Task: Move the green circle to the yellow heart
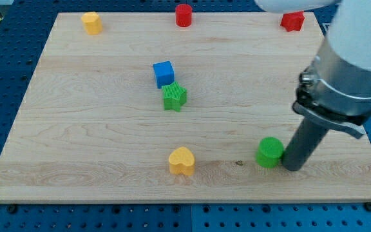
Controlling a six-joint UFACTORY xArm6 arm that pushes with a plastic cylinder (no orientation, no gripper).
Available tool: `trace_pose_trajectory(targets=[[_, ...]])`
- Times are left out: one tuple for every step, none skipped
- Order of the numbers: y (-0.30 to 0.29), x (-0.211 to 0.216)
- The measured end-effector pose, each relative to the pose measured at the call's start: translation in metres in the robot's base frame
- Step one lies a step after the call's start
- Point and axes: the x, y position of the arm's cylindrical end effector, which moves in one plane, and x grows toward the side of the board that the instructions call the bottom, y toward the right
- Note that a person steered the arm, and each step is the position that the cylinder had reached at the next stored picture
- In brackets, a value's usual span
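The green circle [270, 152] stood upright as a round block, no long axis visible, well right of the yellow heart [181, 161]. My tip [293, 167] touched the circle's right side; there were no jaws, nothing held.

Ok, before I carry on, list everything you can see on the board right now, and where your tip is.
green circle: 1, green, lower right, touching my tip's left side
yellow heart: 1, yellow, bottom centre
green star: 1, green, centre
blue cube: 1, blue, just above the star
yellow block: 1, yellow, top left, shape unclear
red cylinder: 1, red, top centre
red block: 1, red, top right, shape unclear
wooden board: 1, light wood
my tip: 1, dark rod, right of the green circle
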Motion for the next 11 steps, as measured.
trace_pose_trajectory(targets=[[-0.023, -0.012], [-0.037, -0.022], [-0.03, -0.023], [-0.019, -0.03], [-0.019, -0.04], [-0.02, -0.044], [-0.03, -0.039], [-0.056, -0.037], [-0.092, -0.037], [-0.117, -0.037], [-0.112, -0.037]])
